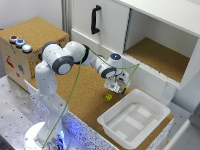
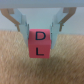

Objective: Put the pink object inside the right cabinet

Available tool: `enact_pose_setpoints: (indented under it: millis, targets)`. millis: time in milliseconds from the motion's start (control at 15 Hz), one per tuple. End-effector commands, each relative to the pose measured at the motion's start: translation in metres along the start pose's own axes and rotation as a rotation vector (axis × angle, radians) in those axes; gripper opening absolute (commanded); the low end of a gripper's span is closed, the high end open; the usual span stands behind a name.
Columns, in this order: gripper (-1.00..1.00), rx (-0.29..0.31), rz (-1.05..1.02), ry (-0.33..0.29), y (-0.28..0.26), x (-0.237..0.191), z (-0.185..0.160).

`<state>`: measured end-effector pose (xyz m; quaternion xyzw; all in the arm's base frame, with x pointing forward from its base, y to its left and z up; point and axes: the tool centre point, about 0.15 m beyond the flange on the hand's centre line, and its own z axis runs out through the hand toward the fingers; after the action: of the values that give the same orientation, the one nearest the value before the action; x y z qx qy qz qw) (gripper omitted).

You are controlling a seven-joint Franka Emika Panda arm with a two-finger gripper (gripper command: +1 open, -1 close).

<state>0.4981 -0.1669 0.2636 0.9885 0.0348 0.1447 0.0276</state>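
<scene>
The pink object is a small pink cube with black letters D and L on it. It sits between the two fingers of my gripper, which close on its sides and hold it just above the cork surface. In the exterior view my gripper hangs low over the cork table, in front of the cabinet's white base; the cube is too small to make out there. The right cabinet stands open behind and to the exterior view's right of the gripper, with white walls and a cork-brown floor.
A small yellow dotted cube lies on the cork table just beside the gripper. A white plastic tub stands at the front right. The white cabinet door with a black handle is at the back. A cork box with buttons stands at the left.
</scene>
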Motion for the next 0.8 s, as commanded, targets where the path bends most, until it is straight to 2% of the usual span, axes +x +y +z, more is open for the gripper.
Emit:
enact_pose_setpoints:
  millis: [0, 467, 600, 733]
  targets:
    - [-1.00, 0.013, 0.062, 0.201, 0.043, 0.028, -0.129]
    - [-1.00, -0.006, 0.167, 0.362, 0.112, 0.143, -0.195]
    - [-1.00, -0.002, 0.175, 0.389, 0.123, 0.172, -0.210]
    - [-1.00, 0.001, 0.172, 0.381, 0.128, 0.195, -0.212]
